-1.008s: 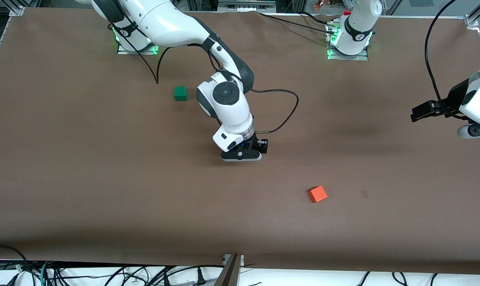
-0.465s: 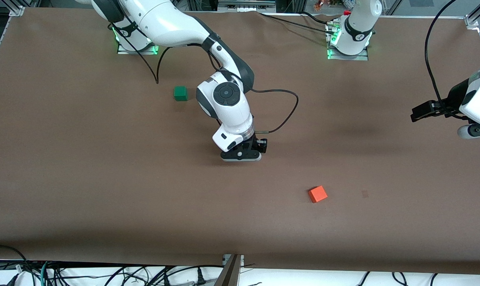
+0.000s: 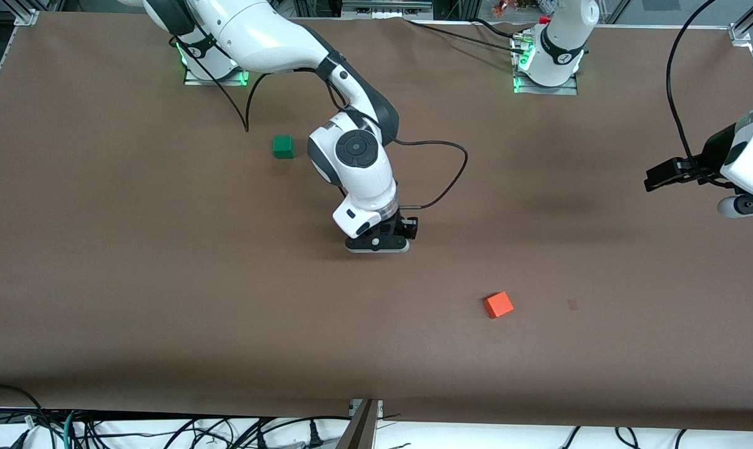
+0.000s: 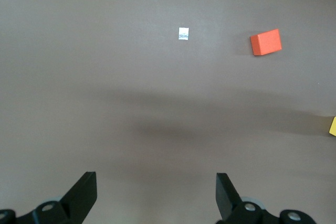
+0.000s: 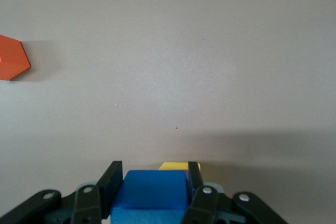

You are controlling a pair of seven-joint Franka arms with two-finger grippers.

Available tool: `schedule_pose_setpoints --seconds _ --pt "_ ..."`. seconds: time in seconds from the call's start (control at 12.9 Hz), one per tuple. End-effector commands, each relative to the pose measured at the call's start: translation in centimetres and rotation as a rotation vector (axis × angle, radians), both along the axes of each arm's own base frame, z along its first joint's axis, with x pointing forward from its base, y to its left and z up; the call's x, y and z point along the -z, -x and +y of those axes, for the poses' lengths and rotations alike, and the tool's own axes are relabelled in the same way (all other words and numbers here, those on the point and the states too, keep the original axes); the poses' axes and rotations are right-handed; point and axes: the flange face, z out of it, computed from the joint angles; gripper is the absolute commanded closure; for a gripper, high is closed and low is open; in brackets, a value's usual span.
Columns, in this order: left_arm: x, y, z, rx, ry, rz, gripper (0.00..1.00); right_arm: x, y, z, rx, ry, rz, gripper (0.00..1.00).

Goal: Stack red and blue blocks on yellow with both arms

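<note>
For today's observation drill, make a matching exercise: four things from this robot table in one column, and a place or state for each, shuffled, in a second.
1. blue cube
2. green cube
3. orange cube
4. left gripper

A. open, over bare table
B. nearest the front camera
C. between the right gripper's fingers
D. near the right arm's base

Pairs: 1-C, 2-D, 3-B, 4-A

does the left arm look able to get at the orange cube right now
Probably yes. The left gripper hangs open over bare table at the left arm's end, and its wrist view shows the orange cube lying alone with nothing between them. The right gripper is busy elsewhere, holding the blue block.
</note>
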Motion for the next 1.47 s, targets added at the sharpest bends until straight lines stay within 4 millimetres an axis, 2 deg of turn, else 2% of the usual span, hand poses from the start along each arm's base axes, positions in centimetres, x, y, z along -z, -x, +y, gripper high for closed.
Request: schedule_pose_setpoints --seconds 0.0,0.16,0.23,0.54,0.78,0.93,1.09,1.16,1.32,1.4 --pt "-0.7 0.1 0.2 0.015 0.027 -0.014 0.0 0.1 0.1 0.3 0.005 0.013 -0.002 0.28" --pt "-0.7 0.1 0.2 0.015 0.027 -0.014 0.0 0.1 0.2 0.4 0.003 0.015 0.0 0.04" --pt "-0.7 0.1 0.2 0.015 0.027 -0.014 0.0 -0.1 0.1 0.4 0.003 0.015 -0.002 0.0" --pt "-0.6 0.1 0.4 0.012 0.026 -0.014 0.0 -0.3 0.4 0.3 -0.005 0.05 0.007 0.0" --pt "-0.6 0.1 0.5 0.011 0.026 -0.014 0.0 -3.4 0.6 -0.3 -0.006 0.063 0.022 0.0" --pt "-0.6 0.1 0.5 0.011 0.026 -0.014 0.0 -6.6 0.6 -1.0 -0.008 0.066 0.024 0.0" --pt "-0.6 0.1 0.5 0.011 0.026 -0.014 0.0 -8.8 0.3 -2.2 0.003 0.073 0.035 0.0" --pt "-0.6 0.1 0.5 0.011 0.026 -0.014 0.0 -10.8 0.3 -2.9 0.002 0.071 0.032 0.0" --pt "-0.6 0.1 0.5 0.011 0.026 -0.014 0.0 -14.0 -1.1 -5.9 0.019 0.064 0.035 0.0" --pt "-0.6 0.1 0.5 0.011 0.026 -0.014 0.0 -14.9 -2.0 -7.9 0.011 0.082 0.052 0.0"
